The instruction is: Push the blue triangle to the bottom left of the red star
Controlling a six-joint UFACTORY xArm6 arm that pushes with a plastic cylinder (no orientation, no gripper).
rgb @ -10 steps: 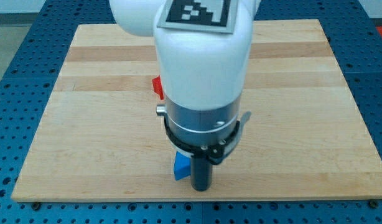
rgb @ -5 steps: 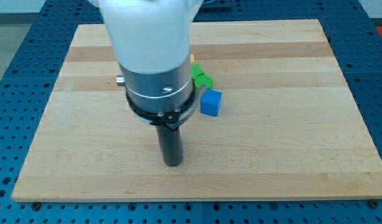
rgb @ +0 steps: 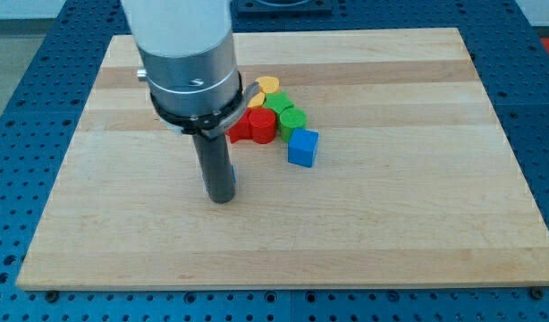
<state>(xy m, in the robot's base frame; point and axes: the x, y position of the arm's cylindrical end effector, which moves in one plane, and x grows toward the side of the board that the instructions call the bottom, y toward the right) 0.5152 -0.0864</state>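
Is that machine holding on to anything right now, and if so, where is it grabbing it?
Nothing is held. The arm ends in a plain rod; my tip rests on the wooden board, and only a blue sliver peeks out beside the rod.

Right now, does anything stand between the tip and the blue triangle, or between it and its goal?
Nothing visible does. The blue triangle peeks out as a sliver beside my tip, just below the red star; the rod hides the rest.

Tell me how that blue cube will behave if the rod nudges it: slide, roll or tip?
The blue cube rests on a flat face, so it will probably slide, not roll. It looks squat, so tipping seems unlikely. An off-centre push may turn it. My tip is toward the view's left of it.
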